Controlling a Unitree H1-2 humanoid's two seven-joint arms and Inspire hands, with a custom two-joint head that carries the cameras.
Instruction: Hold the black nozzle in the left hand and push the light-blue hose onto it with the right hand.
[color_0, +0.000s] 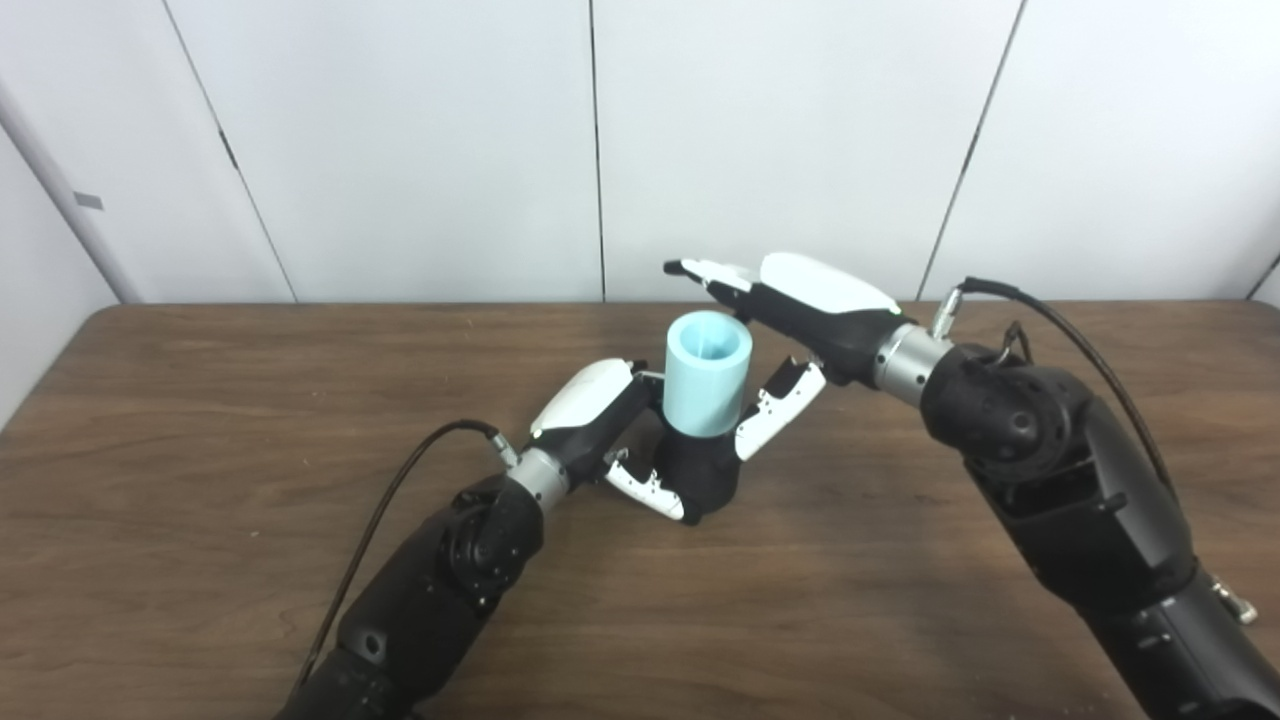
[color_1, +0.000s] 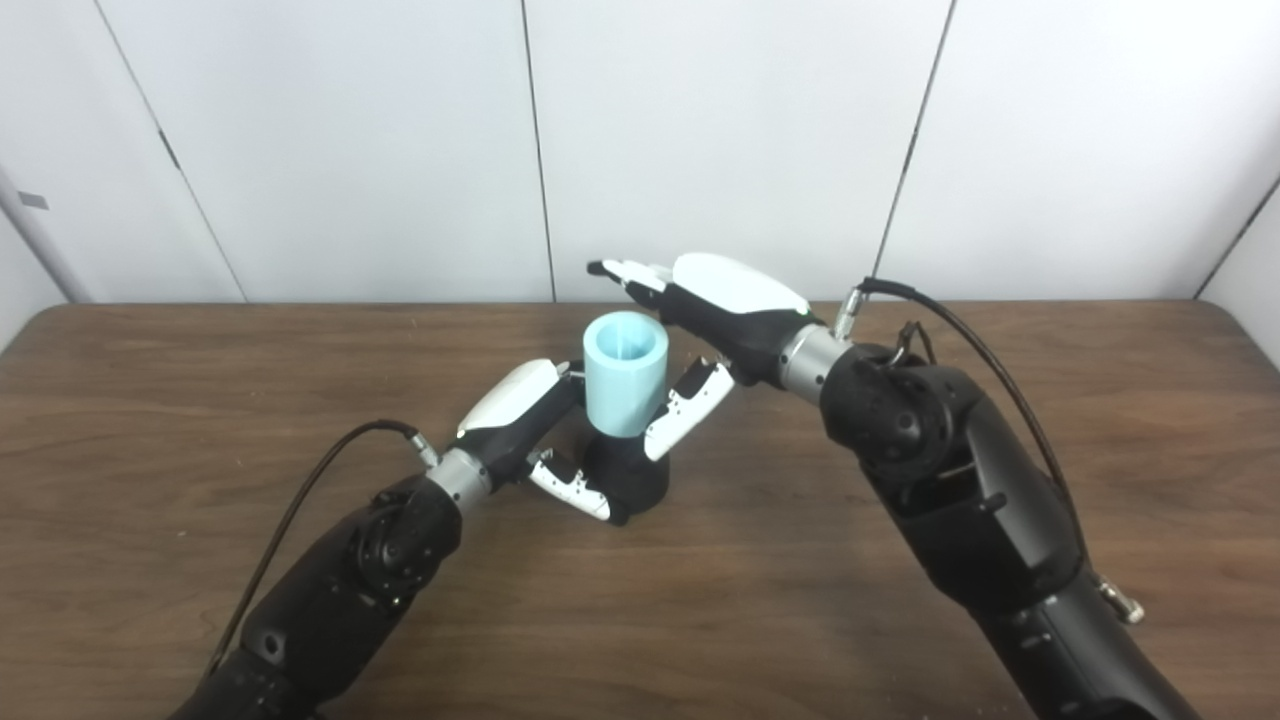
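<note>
The light-blue hose (color_0: 708, 385) is a short wide tube. It stands upright with its lower end on the black nozzle (color_0: 706, 474), which rests on the table near the middle. My left hand (color_0: 592, 412) is shut on the black nozzle, with its thumb across the nozzle's front and its fingers hidden behind it. My right hand (color_0: 812, 300) is open. Its fingers stretch out flat just behind and above the hose's top rim, and its thumb (color_0: 778, 405) hangs beside the hose's right side. The hose also shows in the right eye view (color_1: 624, 385).
The brown wooden table (color_0: 250, 400) runs to a white panelled wall (color_0: 400, 150) at the back. A black cable (color_0: 400, 480) loops from my left wrist, and another cable (color_0: 1060, 330) arcs from my right wrist.
</note>
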